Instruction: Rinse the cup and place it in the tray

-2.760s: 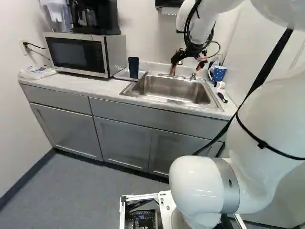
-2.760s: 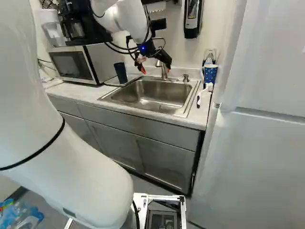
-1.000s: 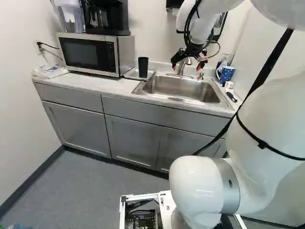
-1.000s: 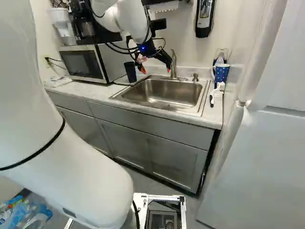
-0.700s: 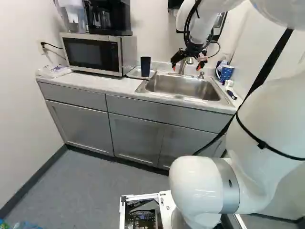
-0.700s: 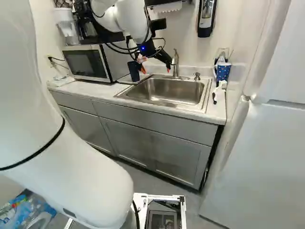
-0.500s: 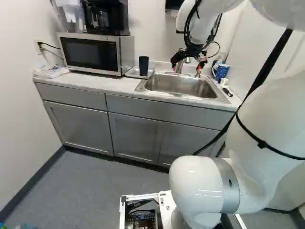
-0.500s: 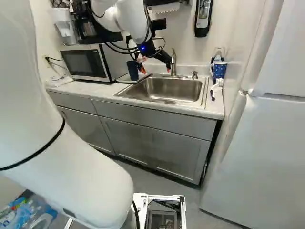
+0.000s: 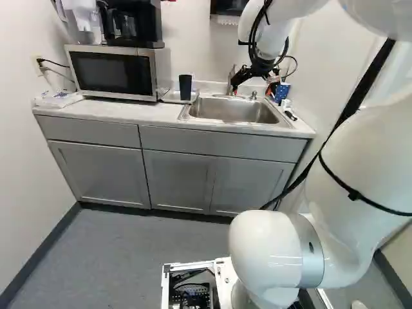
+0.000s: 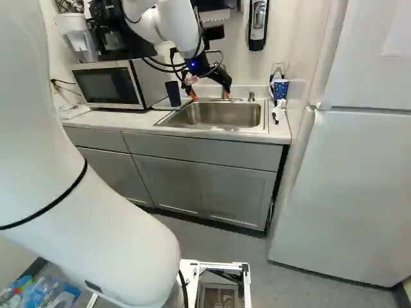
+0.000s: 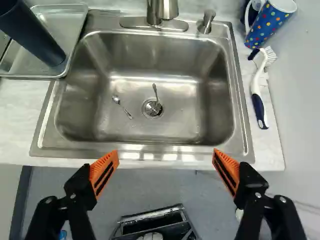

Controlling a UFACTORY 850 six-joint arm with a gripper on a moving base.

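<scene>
Standing upright in silvery tray (image 11: pixel 62 20), dark cup (image 11: pixel 33 35)

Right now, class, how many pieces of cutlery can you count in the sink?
2. One spoon lies beside the drain, toward the tray. Another utensil slants over the drain. None seems hidden in the sink.

No lettering can be read (nor any number).

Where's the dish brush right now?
In the wrist view, the dish brush lies on the counter beside the sink, opposite the tray, bristles near the polka-dot mug.
</scene>
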